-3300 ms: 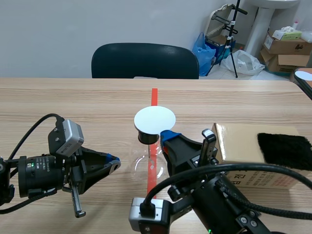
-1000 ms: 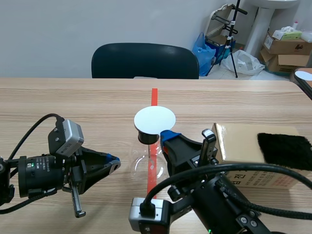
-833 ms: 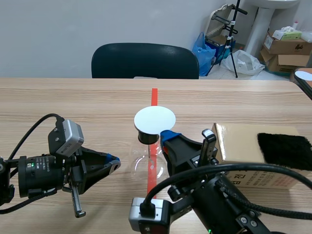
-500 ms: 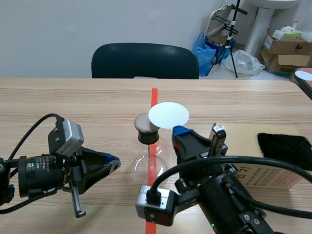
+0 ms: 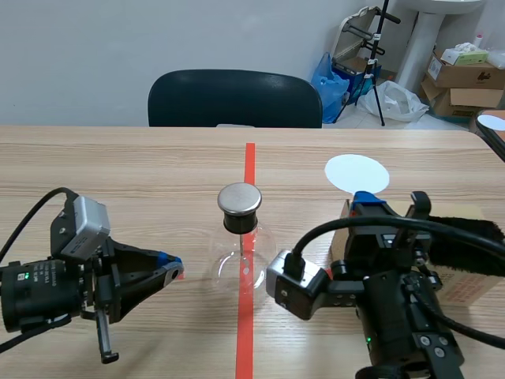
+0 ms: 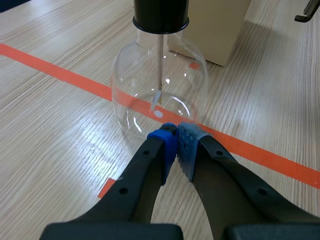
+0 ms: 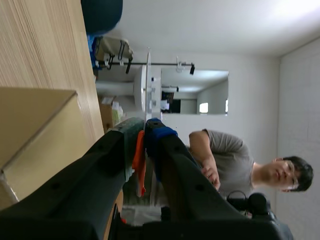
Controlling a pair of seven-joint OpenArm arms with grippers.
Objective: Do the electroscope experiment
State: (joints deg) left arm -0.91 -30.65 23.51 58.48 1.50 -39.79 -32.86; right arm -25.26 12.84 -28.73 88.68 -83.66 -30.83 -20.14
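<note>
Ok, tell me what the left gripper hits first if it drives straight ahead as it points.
The left gripper, fingers shut, points at the electroscope's glass flask just ahead; it would likely meet the bulb's near wall first.

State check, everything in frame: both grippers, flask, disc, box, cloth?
white disc: in the air above the box, off the flask.
right gripper: shut on the white disc.
left gripper: shut on nothing, tips near the flask's base.
flask: upright on the tape line, stopper in, metal cap uncovered.
box: standing on the table beside the flask.
black cloth: lying on the box.
</note>
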